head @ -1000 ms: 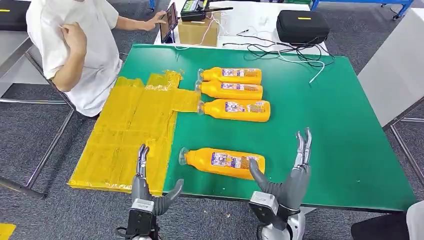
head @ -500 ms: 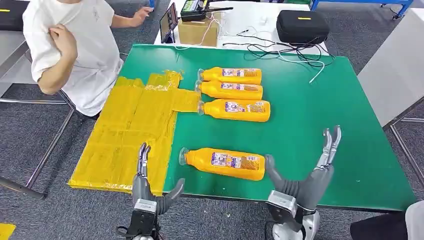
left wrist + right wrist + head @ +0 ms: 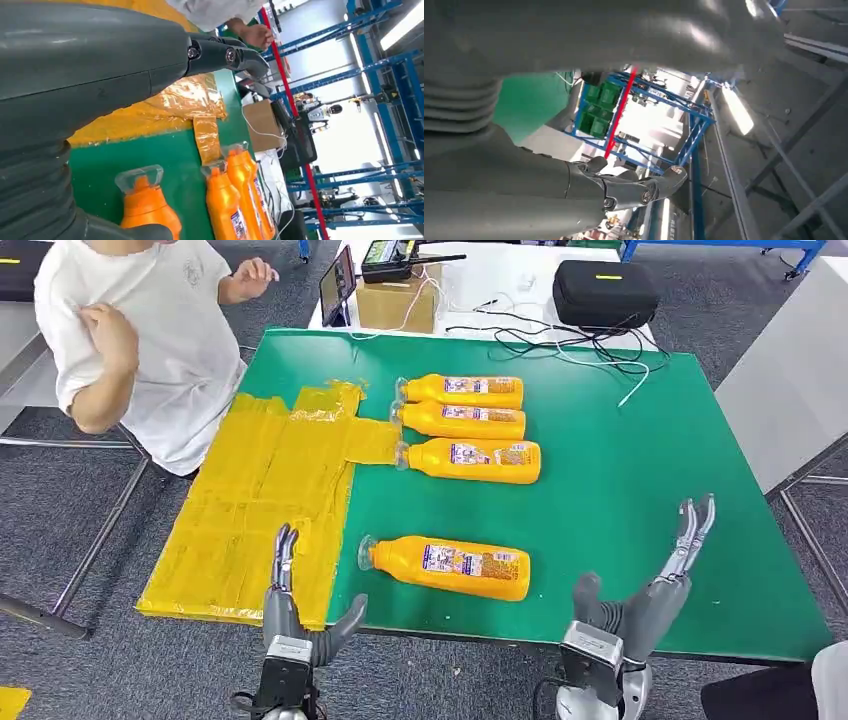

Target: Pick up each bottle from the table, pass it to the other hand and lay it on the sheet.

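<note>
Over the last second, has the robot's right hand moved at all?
Yes. The right hand has swung rightward, away from the nearest bottle, which hasn't shifted on the green table.

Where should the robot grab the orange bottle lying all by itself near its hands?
Probably around the wide labelled middle of the near bottle, coming down from above. It lies flat on its side on the green table, cap toward the yellow sheet, so the long body gives fingers the most to wrap, while the neck is narrow. The open right hand is on its base side.

4 orange bottles (image 3: 447,566) lying flat on table; yellow sheet (image 3: 262,502) left
</note>
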`<action>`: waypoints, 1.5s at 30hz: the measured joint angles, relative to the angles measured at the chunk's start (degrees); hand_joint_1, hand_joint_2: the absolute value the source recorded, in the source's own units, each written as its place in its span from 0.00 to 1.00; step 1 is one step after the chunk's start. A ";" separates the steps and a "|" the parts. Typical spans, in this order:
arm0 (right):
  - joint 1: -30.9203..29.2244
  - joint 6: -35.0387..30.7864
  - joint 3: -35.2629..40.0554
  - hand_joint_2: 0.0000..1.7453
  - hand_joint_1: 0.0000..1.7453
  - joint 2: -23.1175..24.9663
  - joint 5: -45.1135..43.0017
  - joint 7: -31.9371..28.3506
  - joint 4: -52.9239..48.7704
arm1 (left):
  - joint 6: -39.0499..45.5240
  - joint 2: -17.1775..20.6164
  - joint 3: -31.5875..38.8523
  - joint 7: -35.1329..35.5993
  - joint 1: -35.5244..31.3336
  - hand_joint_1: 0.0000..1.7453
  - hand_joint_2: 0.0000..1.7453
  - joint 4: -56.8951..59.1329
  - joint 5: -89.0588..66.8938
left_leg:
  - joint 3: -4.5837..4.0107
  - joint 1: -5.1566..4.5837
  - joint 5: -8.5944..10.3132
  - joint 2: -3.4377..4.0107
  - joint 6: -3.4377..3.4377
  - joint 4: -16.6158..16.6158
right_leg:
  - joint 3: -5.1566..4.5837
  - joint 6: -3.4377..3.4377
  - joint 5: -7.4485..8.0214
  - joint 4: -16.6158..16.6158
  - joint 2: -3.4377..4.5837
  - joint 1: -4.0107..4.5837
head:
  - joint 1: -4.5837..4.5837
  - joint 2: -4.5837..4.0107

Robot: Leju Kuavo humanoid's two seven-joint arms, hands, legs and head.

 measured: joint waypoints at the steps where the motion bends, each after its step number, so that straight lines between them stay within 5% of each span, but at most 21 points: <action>1: 0.00 0.00 0.00 1.00 0.00 0.00 0.02 0.00 0.00 | 0.00 -0.04 0.13 0.00 0.00 0.00 1.00 0.00 0.00 | 0.00 0.00 0.00 0.00 0.00 0.00 | 0.00 0.00 0.00 0.00 0.00 0.00 | 0.02 0.02; 2: 0.00 0.00 0.00 1.00 0.00 0.00 0.18 0.00 0.00 | 0.00 -0.07 0.22 0.00 0.00 0.00 1.00 0.00 0.00 | 0.00 0.00 0.00 0.00 0.00 0.00 | 0.00 0.00 0.00 0.00 0.00 0.00 | 0.00 0.00; 3: 0.00 -0.02 0.00 0.00 0.00 0.00 0.43 0.00 0.00 | 0.00 -0.07 0.28 0.00 0.02 0.00 1.00 -0.06 0.00 | 0.00 0.00 0.00 0.00 0.00 0.00 | 0.00 0.00 0.00 0.00 0.00 0.00 | 0.00 0.02; 11: -0.05 0.00 0.11 0.00 0.00 0.02 5.44 0.00 2.45 | 0.00 -0.07 0.55 0.00 0.18 0.00 1.00 -0.79 0.13 | 0.00 0.01 0.00 0.00 0.00 0.00 | 0.01 0.00 0.00 0.01 0.00 0.01 | 0.00 0.00; 12: -0.05 0.00 0.11 1.00 0.00 0.02 5.55 0.00 2.62 | 0.00 -0.07 0.57 0.00 0.19 0.00 1.00 -0.83 0.13 | 0.00 0.01 0.00 0.00 0.00 0.00 | 0.00 0.00 0.00 0.01 0.00 0.01 | 0.00 0.00; 26: -3.25 -0.09 -5.28 1.00 0.00 -0.46 32.62 0.35 18.83 | 0.00 -0.42 2.45 0.00 1.71 0.00 1.00 -2.45 -0.07 | 0.00 0.01 0.00 -0.01 0.00 0.00 | 0.02 0.00 0.00 0.00 -0.01 0.01 | 0.00 0.00; 34: -3.88 -0.15 -7.58 1.00 0.00 -0.48 33.77 1.25 23.54 | 0.00 -0.55 3.48 0.00 2.64 0.00 1.00 -3.26 0.00 | -0.02 0.01 0.00 -0.07 0.00 0.00 | 0.01 0.01 -0.01 0.00 -0.02 0.01 | 0.02 0.00; 40: -4.62 -0.15 -7.63 1.00 0.00 -0.66 26.21 0.79 25.55 | 0.00 -0.57 3.74 0.00 2.75 0.00 1.00 -3.54 0.00 | -0.02 0.01 0.00 -0.06 0.00 0.00 | 0.01 0.00 -0.01 0.00 -0.01 0.01 | 0.02 0.02; 42: -4.92 -0.15 -7.89 1.00 0.00 -0.66 30.59 4.62 25.81 | 0.00 -0.57 3.85 0.00 2.75 0.00 1.00 -3.54 -0.28 | -0.01 0.01 0.00 -0.05 0.00 0.00 | 0.02 0.00 -0.01 0.00 -0.01 0.01 | 0.02 0.00; 45: -6.89 0.00 -6.09 1.00 0.00 -2.94 40.14 19.95 30.78 | 0.00 -1.20 4.57 0.00 2.99 0.00 1.00 -3.80 -0.88 | 0.00 0.01 0.01 -0.05 0.01 0.00 | 0.06 0.00 0.00 0.00 -0.01 0.01 | 0.00 0.00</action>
